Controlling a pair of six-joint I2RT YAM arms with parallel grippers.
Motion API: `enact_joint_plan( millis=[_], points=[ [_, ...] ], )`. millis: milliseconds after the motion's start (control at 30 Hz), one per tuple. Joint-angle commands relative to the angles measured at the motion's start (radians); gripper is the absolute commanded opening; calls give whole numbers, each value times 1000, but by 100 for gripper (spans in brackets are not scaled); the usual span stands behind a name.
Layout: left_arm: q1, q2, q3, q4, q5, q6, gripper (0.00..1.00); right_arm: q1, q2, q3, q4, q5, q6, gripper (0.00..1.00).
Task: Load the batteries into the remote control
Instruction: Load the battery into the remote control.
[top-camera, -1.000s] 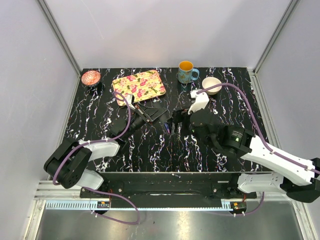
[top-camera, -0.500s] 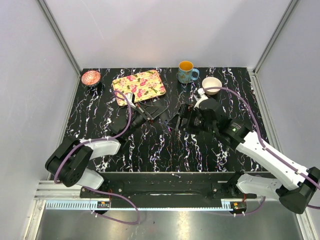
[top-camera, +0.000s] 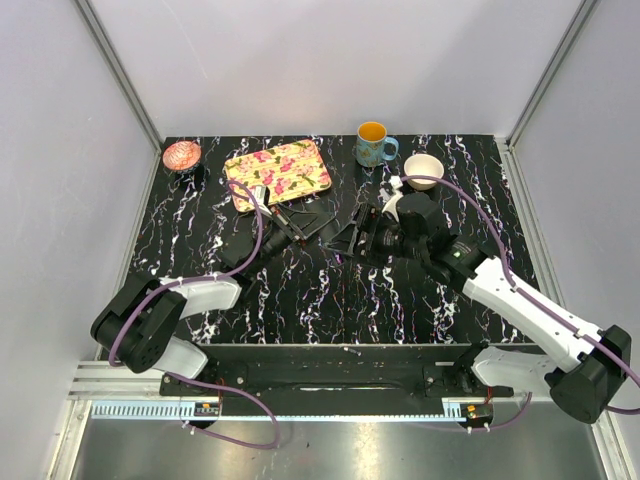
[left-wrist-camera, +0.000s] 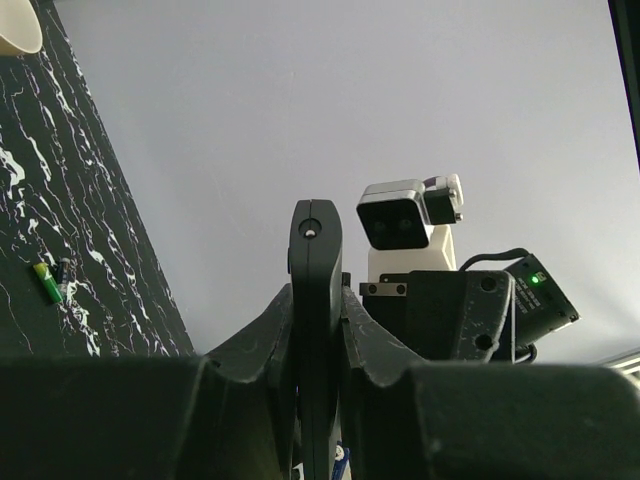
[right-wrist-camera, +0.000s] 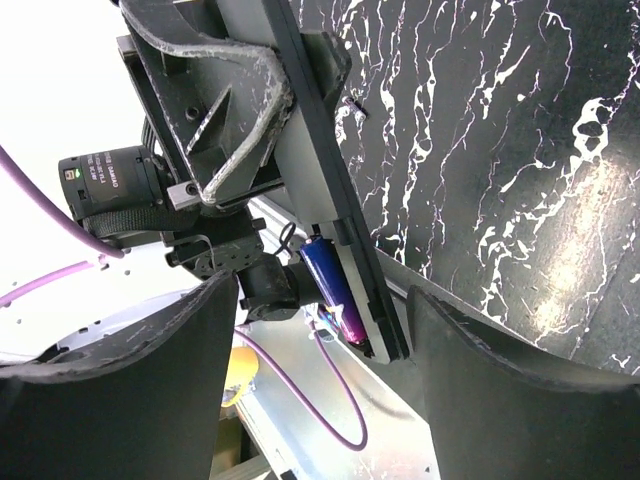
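The loading step is in hand, and it looks partly done. The left arm's black two-finger gripper (top-camera: 300, 222) is clamped on the remote control (right-wrist-camera: 322, 190), a slim flat black bar, holding it tilted above the black white-veined marble-pattern table (top-camera: 330, 300) near its middle. In the left wrist view the remote shows edge-on, pinched between both fingers. The right arm's black gripper (top-camera: 350, 238) hangs just beside the remote with its fingers spread wide and nothing between them. Its wrist camera looks into the remote's open back. There a small blue cylindrical battery with a reddish end (right-wrist-camera: 333, 283) lies along the compartment near the lower end of the bar. Whether it is pressed fully home cannot be told. A second small cylinder, yellow-green (left-wrist-camera: 47, 280), lies loose on the table well away from both grippers, with a tiny dark piece beside it that is too small to identify. As I judge it, the next move calls for the right gripper to close at the remote and push the battery already there into place while the left grip keeps the remote steady.
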Motion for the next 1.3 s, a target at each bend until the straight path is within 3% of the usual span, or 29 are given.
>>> enact_joint_plan(
  millis=[0, 1267],
  points=[
    [6, -5, 34, 317, 11, -9, 0, -28, -3, -12, 69, -44, 34, 76],
    [4, -31, 58, 315, 27, 4, 0, -83, 46, -119, 149, -122, 88, 63]
  ],
)
